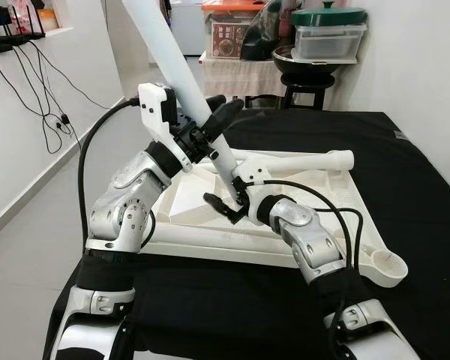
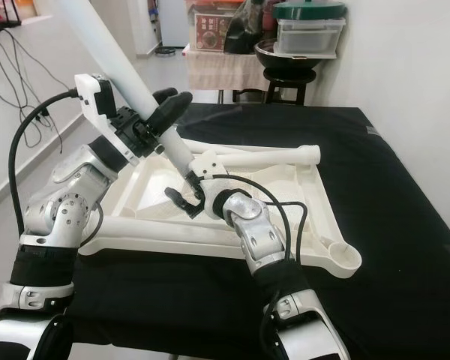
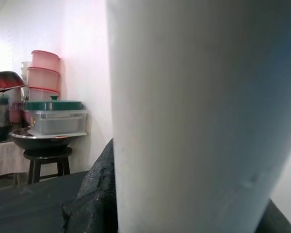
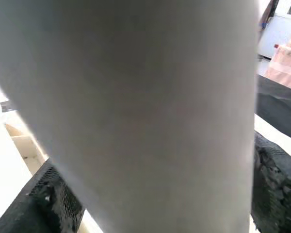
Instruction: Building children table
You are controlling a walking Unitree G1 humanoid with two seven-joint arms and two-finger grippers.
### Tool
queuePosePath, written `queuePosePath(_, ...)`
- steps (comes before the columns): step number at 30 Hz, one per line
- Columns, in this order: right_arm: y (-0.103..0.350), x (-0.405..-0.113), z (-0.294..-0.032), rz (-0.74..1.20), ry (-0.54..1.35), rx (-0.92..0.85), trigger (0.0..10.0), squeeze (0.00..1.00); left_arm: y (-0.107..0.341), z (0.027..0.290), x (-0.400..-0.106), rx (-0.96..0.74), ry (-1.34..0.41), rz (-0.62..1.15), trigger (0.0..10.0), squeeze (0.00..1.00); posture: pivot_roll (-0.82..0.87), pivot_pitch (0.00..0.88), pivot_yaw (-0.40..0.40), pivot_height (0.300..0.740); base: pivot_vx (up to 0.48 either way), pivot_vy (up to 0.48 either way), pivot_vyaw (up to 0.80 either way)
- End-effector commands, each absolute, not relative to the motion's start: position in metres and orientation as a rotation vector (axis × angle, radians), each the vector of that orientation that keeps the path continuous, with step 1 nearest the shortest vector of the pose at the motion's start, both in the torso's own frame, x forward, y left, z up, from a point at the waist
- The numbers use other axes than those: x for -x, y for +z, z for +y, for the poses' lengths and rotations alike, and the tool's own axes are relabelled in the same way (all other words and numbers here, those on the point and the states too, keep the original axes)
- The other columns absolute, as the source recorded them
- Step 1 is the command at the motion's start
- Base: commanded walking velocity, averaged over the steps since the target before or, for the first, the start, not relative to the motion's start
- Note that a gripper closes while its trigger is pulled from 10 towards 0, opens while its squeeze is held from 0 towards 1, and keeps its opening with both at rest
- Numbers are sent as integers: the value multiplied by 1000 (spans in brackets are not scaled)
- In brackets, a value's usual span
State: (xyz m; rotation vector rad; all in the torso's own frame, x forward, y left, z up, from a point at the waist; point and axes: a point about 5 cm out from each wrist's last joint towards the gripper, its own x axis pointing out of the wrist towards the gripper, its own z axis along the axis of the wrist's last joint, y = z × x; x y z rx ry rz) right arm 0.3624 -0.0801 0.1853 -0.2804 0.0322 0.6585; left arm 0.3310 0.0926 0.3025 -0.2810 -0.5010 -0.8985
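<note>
The white children's table top (image 1: 326, 217) lies upside down on a black-covered surface (image 1: 412, 187). A long white table leg (image 1: 169, 60) slants up and to the left from the middle of the table top. My left gripper (image 1: 214, 124) is shut on this leg about halfway along; its black fingers (image 2: 169, 109) wrap the tube. My right gripper (image 1: 231, 201) is open around the leg's narrow lower end, just above the underside of the table top. In the right wrist view the leg (image 4: 136, 111) sits between the two black fingers (image 4: 51, 204). Two more white legs (image 1: 300, 159) (image 1: 210, 236) lie along the table top's far and near edges.
An open round leg socket (image 1: 386, 266) sits at the table top's near right corner. Behind the surface a black stool (image 1: 307, 82) carries a pan and lidded containers. On the left are a white wall with hanging cables (image 1: 37, 97) and bare floor.
</note>
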Motion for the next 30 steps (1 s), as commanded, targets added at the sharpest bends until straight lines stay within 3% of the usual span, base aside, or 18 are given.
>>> queuePosePath(1, 191, -368, -73, 16, 638, 270, 10000, 0, 315, 65, -317, 347, -1089, -536, 0, 0, -80, 0, 2, 740, 0, 0, 0)
queuePosePath(8, 206, -371, -76, -86, 587, 163, 10000, 0, 315, 66, -317, 397, -1099, -528, 0, 0, -79, 0, 5, 740, 0, 0, 0)
queuePosePath(9, 211, -370, -75, -122, 590, 132, 5333, 0, 314, 66, -317, 405, -1103, -526, 0, 0, -81, 0, 11, 740, 0, 0, 0)
queuePosePath(15, 216, -370, -74, -155, 591, 117, 5333, 0, 314, 65, -317, 412, -1105, -524, 0, 0, -81, 0, 11, 740, 0, 0, 0)
queuePosePath(16, 219, -369, -73, -181, 600, 139, 0, 0, 314, 65, -317, 415, -1106, -523, 0, 0, -83, 0, 12, 740, 0, 0, 0)
queuePosePath(22, 217, -367, -67, -230, 615, 301, 0, 0, 312, 65, -316, 427, -1115, -515, 0, 0, -82, 0, 12, 740, 0, 0, 0)
queuePosePath(30, 218, -369, -69, -248, 588, 334, 0, 0, 313, 64, -317, 433, -1108, -518, 0, 0, -86, 0, 16, 740, 0, 0, 0)
